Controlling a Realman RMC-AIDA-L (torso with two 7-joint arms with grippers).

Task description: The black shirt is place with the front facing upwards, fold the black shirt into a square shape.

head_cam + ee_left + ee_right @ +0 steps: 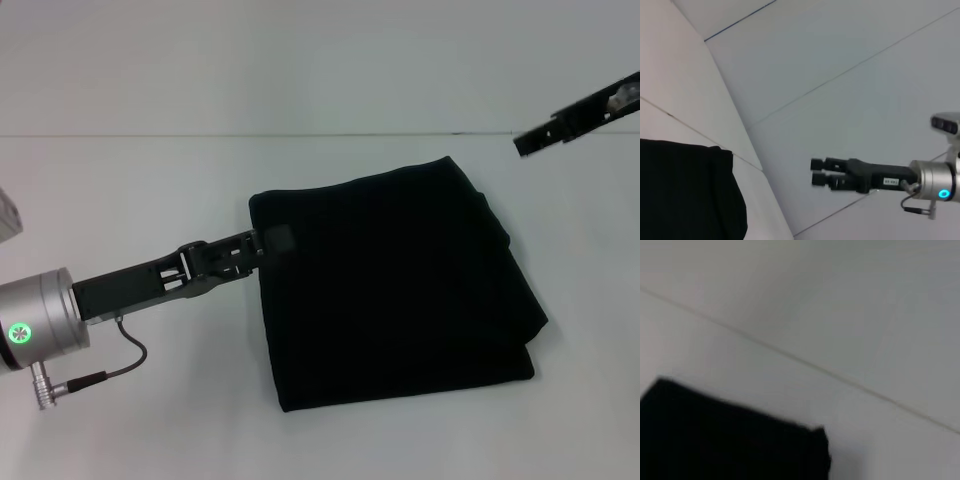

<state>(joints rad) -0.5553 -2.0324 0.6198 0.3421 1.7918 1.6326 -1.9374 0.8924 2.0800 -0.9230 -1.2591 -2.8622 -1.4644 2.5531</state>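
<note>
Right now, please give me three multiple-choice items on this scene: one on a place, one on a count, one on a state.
1. Where is the left tool?
A. above the shirt's left edge
B. off the table
C. at the shirt's right edge

2. How many shirts are on the table?
A. three
B. two
C. one

3. The shirt is:
A. spread flat
B. folded into a rough square
C. hanging

Answers: 1 A, its tip hovers above that edge. 2 C, only one black shirt shows. 3 B, layered edges and no sleeves show.
</note>
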